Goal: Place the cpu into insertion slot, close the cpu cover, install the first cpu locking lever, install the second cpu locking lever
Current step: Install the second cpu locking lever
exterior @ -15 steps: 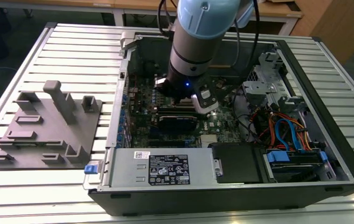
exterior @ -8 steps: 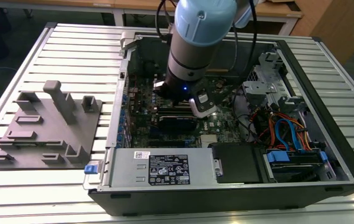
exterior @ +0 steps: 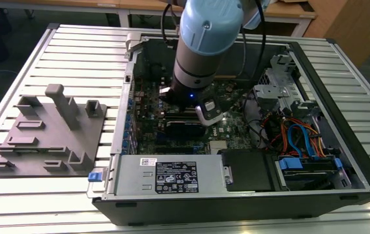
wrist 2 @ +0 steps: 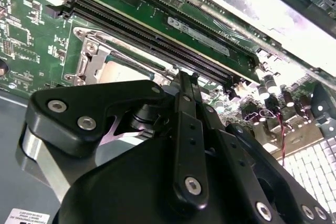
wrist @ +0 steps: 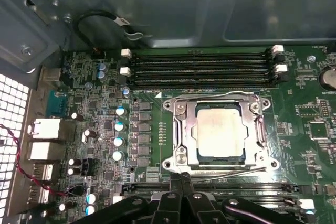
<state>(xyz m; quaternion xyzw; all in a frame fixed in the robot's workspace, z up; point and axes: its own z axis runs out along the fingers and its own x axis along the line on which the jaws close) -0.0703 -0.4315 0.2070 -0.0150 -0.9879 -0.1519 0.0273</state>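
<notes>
The cpu (wrist: 219, 132) lies flat in the insertion slot (wrist: 181, 132), with the cpu cover (wrist: 257, 129) folded down around it, its window framing the silver top. The pincer (wrist: 181, 178) hovers just beside the socket's edge, at the thin locking lever (wrist: 231, 169) running along that side. Its fingers (wrist 2: 185, 95) are pressed together, pinching nothing. In the exterior view the arm (exterior: 204, 44) reaches down into the open computer case (exterior: 341, 146) on the slatted tabletop (exterior: 74, 48).

Even overhead light, soft shadows inside case; close foreground w/ slight blur.
</notes>
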